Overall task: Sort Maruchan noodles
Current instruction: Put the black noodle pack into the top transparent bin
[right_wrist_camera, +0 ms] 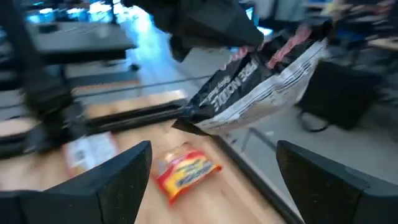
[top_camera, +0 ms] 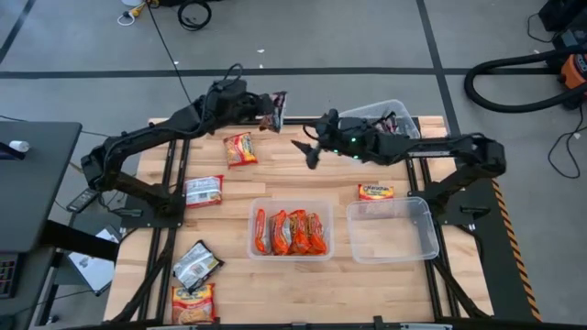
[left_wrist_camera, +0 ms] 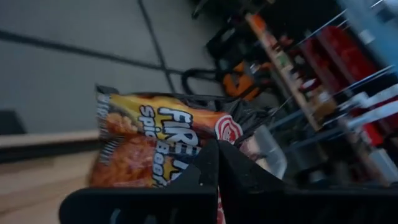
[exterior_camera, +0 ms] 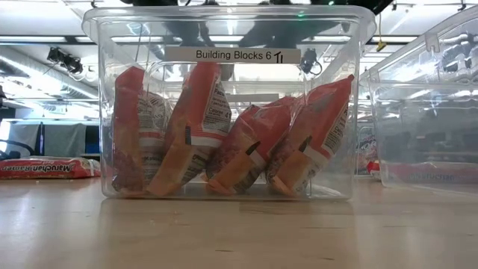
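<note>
My left gripper [top_camera: 265,108] is near the table's far edge, shut on a dark maroon noodle packet [top_camera: 275,112] printed "Fire Spicy Beef" [left_wrist_camera: 155,146]. The packet also shows in the right wrist view [right_wrist_camera: 261,87]. My right gripper [top_camera: 310,148] is open just to the right of that packet, its fingers [right_wrist_camera: 124,180] spread wide and pointing toward it, touching nothing. Several orange-red packets [top_camera: 292,232] stand on edge in the middle clear bin [exterior_camera: 224,134]. Loose packets lie flat on the table: yellow-red [top_camera: 241,148], silver-white [top_camera: 204,190], orange [top_camera: 376,192]. My left gripper pinches the dark packet between its two fingers [left_wrist_camera: 208,165], at the packet's edge [left_wrist_camera: 202,149]. The packet is lifted clear of the table, tilted, and sticks out beyond the fingertips toward my right gripper. The fingers themselves hide the exact place of contact.
An empty clear bin [top_camera: 392,229] sits right of the middle bin, and another clear bin [top_camera: 390,115] stands at the far right under my right arm. Two more packets [top_camera: 197,266] [top_camera: 193,302] lie at the near left corner. Bare wood shows between the loose packets.
</note>
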Action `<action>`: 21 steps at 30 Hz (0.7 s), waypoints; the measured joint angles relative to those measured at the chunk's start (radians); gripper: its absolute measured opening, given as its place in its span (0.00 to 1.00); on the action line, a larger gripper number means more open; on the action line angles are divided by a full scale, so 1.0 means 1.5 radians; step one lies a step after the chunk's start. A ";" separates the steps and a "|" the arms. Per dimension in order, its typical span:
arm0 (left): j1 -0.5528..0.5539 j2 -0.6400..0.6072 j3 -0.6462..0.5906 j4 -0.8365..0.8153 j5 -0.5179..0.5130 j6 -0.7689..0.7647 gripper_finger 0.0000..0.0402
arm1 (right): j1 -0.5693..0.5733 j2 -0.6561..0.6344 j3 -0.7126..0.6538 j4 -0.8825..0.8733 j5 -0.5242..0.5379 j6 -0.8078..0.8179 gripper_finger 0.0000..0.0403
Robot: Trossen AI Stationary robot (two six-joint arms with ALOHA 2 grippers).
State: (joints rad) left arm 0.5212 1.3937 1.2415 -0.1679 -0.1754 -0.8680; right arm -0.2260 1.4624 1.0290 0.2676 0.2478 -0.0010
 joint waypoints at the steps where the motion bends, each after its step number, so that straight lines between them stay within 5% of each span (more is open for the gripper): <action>1: -0.003 0.000 0.000 0.018 -0.003 0.000 0.00 | 0.005 0.017 0.000 0.024 0.017 0.000 0.87; 8: -0.007 0.000 0.000 0.078 0.008 -0.019 0.00 | 0.036 0.094 0.000 0.152 0.170 -0.011 0.86; 21: -0.007 0.000 0.000 0.119 0.050 -0.043 0.00 | 0.020 0.190 0.010 0.484 0.190 -0.035 0.86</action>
State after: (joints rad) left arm 0.5108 1.3937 1.2415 0.0108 -0.1010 -0.9325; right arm -0.1960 1.7473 1.0442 0.9936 0.5335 -0.0528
